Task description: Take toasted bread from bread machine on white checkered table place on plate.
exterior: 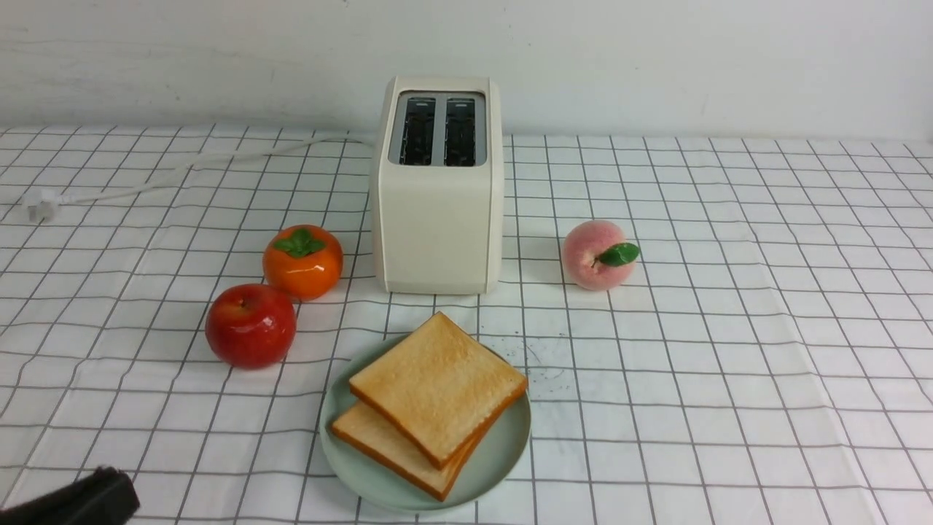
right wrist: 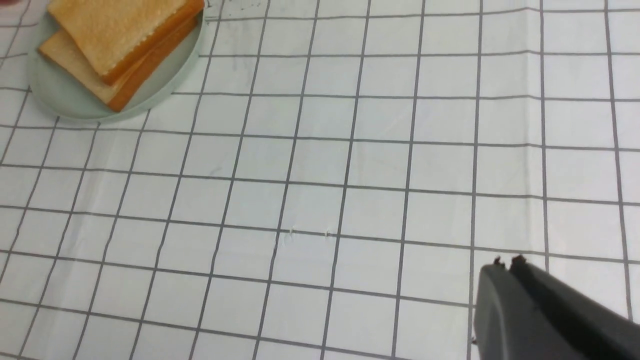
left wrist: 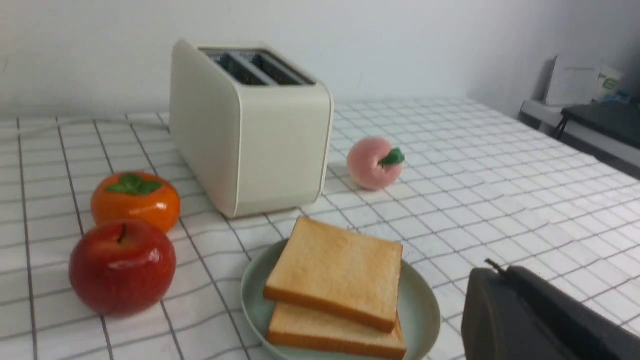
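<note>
The table (exterior: 729,328) is spread with white cloth under a thin dark grid, with slight wrinkles running through it. At its far side, a little left of the middle, stands the toaster (exterior: 441,226), upright, boxy and cream-white with rounded corners; both dark slots in its grey top are without bread.

The plate (exterior: 503,452), round, shallow and pale mint-green, lies on the near side of the toaster, just apart from it. The toast (exterior: 437,386) is on this plate: two square slices, one lying partly over the other and turned at a different angle. The upper slice has a golden, lightly mottled face with a smooth, even browning; the lower one shows only a paler strip of face. Both have orange-brown crust edges, and a corner of the upper slice reaches the plate's far rim.

Left of the plate sits a glossy red apple (exterior: 251,326), with an orange persimmon (exterior: 302,262) just beyond it, left of the toaster. A pink peach (exterior: 598,255) with a green leaf sits right of the toaster. A white cord (exterior: 240,154) runs left from the toaster to its plug (exterior: 40,205).

The left gripper (left wrist: 500,272) is dark, closed and holding nothing, its tip near the table's near left in the front view. The right gripper (right wrist: 510,262) is likewise closed and bare, over the cloth, well apart from the plate.
</note>
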`<state>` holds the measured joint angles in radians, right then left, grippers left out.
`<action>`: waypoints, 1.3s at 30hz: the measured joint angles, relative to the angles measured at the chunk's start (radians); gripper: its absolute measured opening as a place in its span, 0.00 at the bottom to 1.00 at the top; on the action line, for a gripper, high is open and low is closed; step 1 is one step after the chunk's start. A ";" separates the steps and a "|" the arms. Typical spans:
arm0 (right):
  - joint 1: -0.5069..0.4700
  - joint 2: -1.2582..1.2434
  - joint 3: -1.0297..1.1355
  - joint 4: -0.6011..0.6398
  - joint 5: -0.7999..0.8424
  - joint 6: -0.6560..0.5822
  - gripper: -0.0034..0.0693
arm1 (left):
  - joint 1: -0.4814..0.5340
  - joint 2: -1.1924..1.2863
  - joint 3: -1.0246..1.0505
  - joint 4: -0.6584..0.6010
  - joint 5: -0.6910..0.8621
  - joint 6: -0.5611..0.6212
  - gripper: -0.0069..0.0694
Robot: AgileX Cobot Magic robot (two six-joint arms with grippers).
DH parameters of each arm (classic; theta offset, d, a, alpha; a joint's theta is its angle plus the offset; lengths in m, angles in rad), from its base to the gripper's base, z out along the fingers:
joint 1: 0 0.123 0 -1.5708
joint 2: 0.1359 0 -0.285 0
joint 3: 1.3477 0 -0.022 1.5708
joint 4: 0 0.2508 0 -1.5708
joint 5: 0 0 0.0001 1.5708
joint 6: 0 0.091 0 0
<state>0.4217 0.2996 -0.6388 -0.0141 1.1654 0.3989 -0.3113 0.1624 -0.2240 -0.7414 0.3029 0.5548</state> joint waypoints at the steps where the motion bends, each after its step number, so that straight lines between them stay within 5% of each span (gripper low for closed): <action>1: 0.000 -0.020 0.016 0.000 0.000 0.000 0.05 | 0.000 0.000 0.029 0.000 0.000 0.000 0.07; 15: 0.000 -0.054 0.030 -0.004 0.004 0.000 0.07 | 0.000 0.000 0.144 0.000 0.005 -0.001 0.07; 20: -0.076 -0.106 0.065 -0.039 -0.066 -0.010 0.07 | 0.000 0.000 0.144 -0.001 0.005 -0.001 0.07; 24: -0.221 -0.173 0.190 0.009 -0.313 -0.156 0.07 | 0.000 0.000 0.144 -0.001 0.005 -0.001 0.07; 30: -0.387 -0.287 0.533 0.158 -0.654 -0.530 0.05 | 0.000 0.000 0.144 -0.001 0.005 -0.001 0.08; 39: -0.420 -0.310 0.650 0.213 -0.747 -0.594 0.05 | 0.000 0.000 0.144 0.000 0.005 -0.001 0.08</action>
<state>0.0013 -0.0103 0.0112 0.1993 0.4188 -0.1954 -0.3113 0.1624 -0.0798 -0.7415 0.3081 0.5541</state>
